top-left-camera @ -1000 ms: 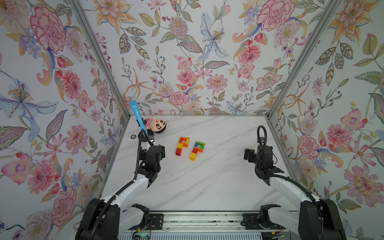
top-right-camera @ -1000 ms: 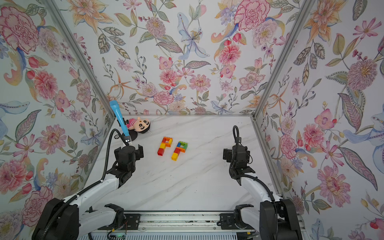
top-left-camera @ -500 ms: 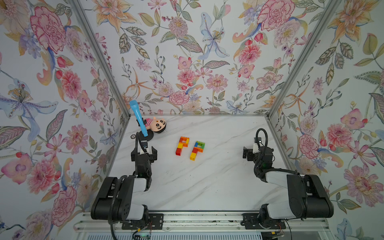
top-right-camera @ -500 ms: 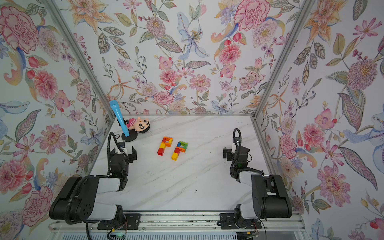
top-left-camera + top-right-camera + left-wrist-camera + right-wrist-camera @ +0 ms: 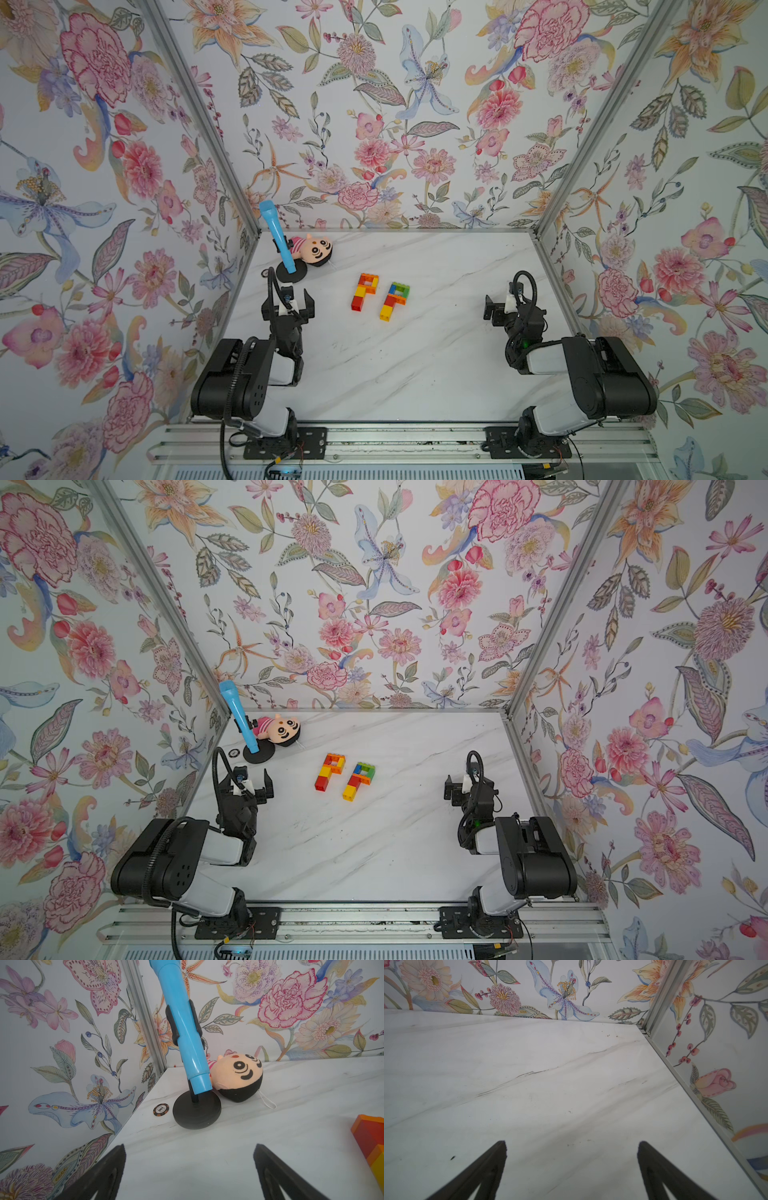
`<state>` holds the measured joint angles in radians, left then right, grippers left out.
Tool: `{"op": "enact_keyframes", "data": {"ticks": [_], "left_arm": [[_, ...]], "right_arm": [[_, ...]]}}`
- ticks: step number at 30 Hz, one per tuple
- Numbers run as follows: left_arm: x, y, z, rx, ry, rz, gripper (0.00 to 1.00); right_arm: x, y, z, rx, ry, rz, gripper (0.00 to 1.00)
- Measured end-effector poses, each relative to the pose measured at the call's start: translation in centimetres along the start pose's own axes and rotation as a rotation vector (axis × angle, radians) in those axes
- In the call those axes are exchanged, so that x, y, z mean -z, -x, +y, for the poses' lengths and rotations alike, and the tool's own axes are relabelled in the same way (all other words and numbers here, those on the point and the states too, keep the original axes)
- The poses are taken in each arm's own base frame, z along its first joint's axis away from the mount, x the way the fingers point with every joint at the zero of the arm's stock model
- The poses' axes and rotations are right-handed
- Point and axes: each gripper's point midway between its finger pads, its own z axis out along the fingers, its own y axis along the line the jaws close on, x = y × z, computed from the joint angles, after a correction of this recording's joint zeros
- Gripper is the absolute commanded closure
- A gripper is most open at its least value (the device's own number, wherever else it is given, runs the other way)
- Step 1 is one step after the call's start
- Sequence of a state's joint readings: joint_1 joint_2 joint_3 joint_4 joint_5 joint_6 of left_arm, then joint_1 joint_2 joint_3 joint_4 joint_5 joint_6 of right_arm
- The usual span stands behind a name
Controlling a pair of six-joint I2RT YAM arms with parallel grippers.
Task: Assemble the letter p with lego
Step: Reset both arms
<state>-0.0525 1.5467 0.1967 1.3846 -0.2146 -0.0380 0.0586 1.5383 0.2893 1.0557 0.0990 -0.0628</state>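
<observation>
Two lego letters lie flat mid-table in both top views. An orange, red and yellow p (image 5: 364, 291) (image 5: 330, 771) is on the left, and a green, blue, orange, yellow and red p (image 5: 394, 300) (image 5: 359, 780) sits just right of it. My left gripper (image 5: 288, 300) (image 5: 248, 786) (image 5: 189, 1147) stands open and empty, left of the letters and apart from them. An orange and red lego edge (image 5: 369, 1138) shows in the left wrist view. At the right side my right gripper (image 5: 510, 307) (image 5: 465, 789) (image 5: 572, 1145) is open over bare table.
A plush doll (image 5: 313, 250) (image 5: 239, 1076) lies at the back left beside a blue microphone (image 5: 275, 232) (image 5: 185, 1028) on a black round stand (image 5: 197, 1111). A small chip (image 5: 161, 1110) lies by the left wall. Floral walls close three sides of the marble table (image 5: 415, 365).
Both arms have folded back toward the front rail, and the left gripper has drawn slightly left. Both grippers stay open. The lego letters have not moved.
</observation>
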Motion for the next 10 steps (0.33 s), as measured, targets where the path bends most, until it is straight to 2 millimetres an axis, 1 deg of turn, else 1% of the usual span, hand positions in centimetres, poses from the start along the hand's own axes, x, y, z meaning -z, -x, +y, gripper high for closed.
{"op": "enact_keyframes", "data": {"ticks": [2,10], "left_arm": [[0.0,0.1,0.18,0.005,0.01,-0.004,0.01],[0.01,0.12,0.52,0.006,0.029,-0.004,0.01]], "right_arm": [[0.03,0.25,-0.05,-0.002,-0.006,-0.011,0.0],[-0.02,0.19,-0.74,-0.022,-0.016,-0.01,0.0]]}}
